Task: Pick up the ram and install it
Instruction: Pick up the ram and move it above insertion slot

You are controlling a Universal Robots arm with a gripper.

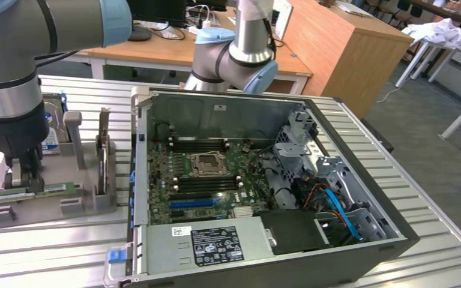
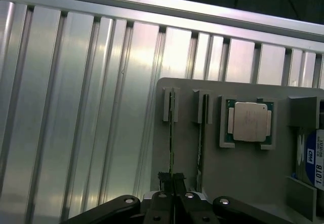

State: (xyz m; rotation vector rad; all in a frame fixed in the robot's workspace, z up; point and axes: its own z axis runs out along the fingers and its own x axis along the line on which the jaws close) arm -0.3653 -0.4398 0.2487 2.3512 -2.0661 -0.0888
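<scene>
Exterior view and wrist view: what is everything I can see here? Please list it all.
table: one, ribbed metal, under everything
holder: one, grey, on the table
ram: one, green, gripped at the holder
second thin stick: one, on edge, beside the ram
processor: one, silver, in a holder recess
hard drive: one, blue-white label, in the holder
computer case: one, dark, open, on the table
motherboard: one, green, inside the case
power supply: one, silver, inside the case
desk: one, wooden, behind the table
robot arm: two, grey and blue, one above the holder, one behind the case
gripper: one, black, shut on the ram
</scene>
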